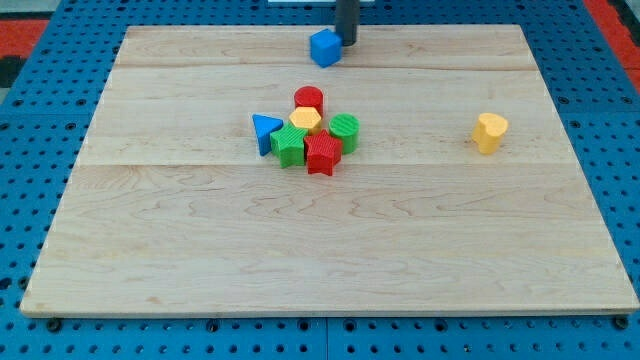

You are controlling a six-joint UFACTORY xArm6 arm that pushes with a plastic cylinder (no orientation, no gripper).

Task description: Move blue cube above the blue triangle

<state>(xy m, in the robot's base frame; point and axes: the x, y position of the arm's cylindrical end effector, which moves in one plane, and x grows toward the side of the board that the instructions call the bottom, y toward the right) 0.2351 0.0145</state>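
Observation:
The blue cube (325, 47) sits near the view's top edge of the wooden board (200, 260), a little left of centre. My tip (346, 42) stands right against the cube's right side. The blue triangle (265, 131) lies lower and to the left, at the left end of a cluster of blocks. The cube is above and to the right of the triangle.
The cluster beside the triangle holds a red cylinder (309, 99), a yellow block (305, 120), a green cylinder (345, 130), a green block (289, 146) and a red block (322, 154). A yellow block (489, 132) sits alone at the view's right.

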